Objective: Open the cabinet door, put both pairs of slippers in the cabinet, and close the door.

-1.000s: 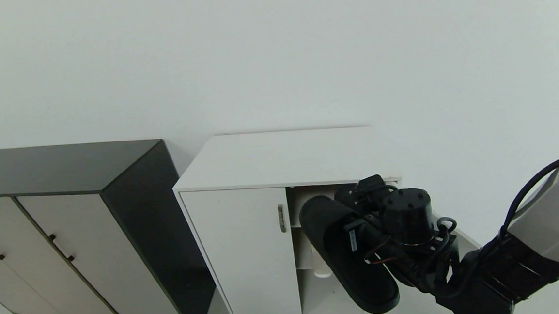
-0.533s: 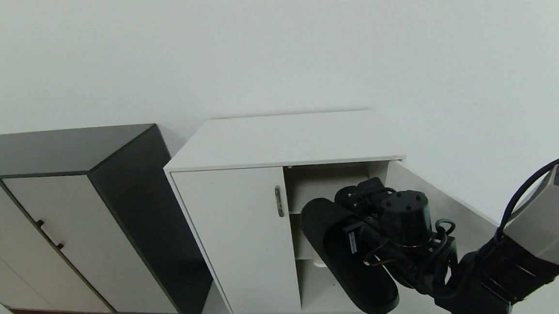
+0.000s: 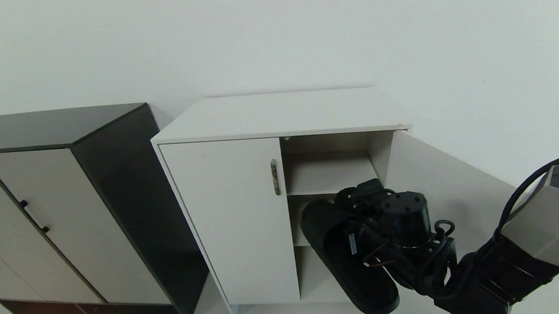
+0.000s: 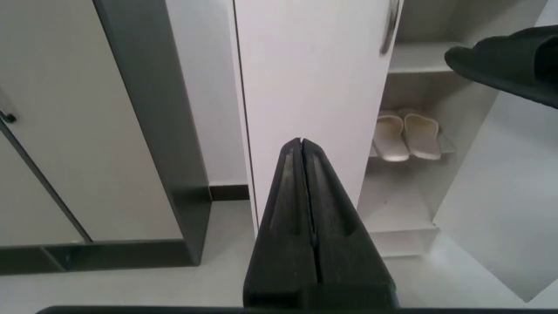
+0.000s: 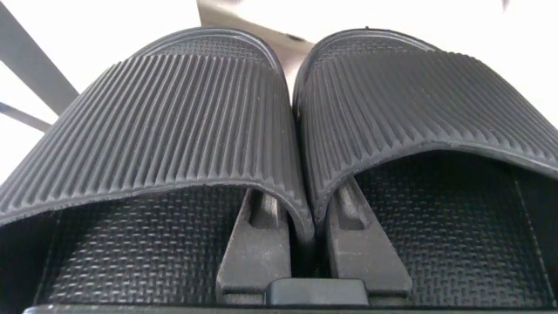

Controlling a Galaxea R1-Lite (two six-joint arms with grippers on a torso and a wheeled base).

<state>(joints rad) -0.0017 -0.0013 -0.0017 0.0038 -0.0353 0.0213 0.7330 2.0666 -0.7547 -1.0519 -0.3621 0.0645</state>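
Observation:
My right gripper [image 3: 360, 239] is shut on a pair of black slippers [image 3: 349, 259], held side by side in front of the white cabinet's [image 3: 277, 113] open right half. In the right wrist view one finger [image 5: 253, 249] sits under each ribbed strap, pinching the black slippers' [image 5: 174, 122] inner sides together. The right door [image 3: 436, 176] stands open; the left door [image 3: 230, 218] with its handle [image 3: 275, 176] is closed. A white pair of slippers [image 4: 408, 135] lies on a low shelf inside. My left gripper [image 4: 302, 153] is shut and empty, facing the closed left door [image 4: 305, 70].
A dark cabinet [image 3: 112, 196] with pale doors stands close to the left of the white one. The open door juts out beside my right arm. The upper shelf [image 3: 326, 173] inside is bare. Pale floor lies in front.
The whole head view has shifted, showing more of the cabinet fronts. Against the cabinet opening, the black slippers now sit lower, at mid-shelf height. The grip is unchanged.

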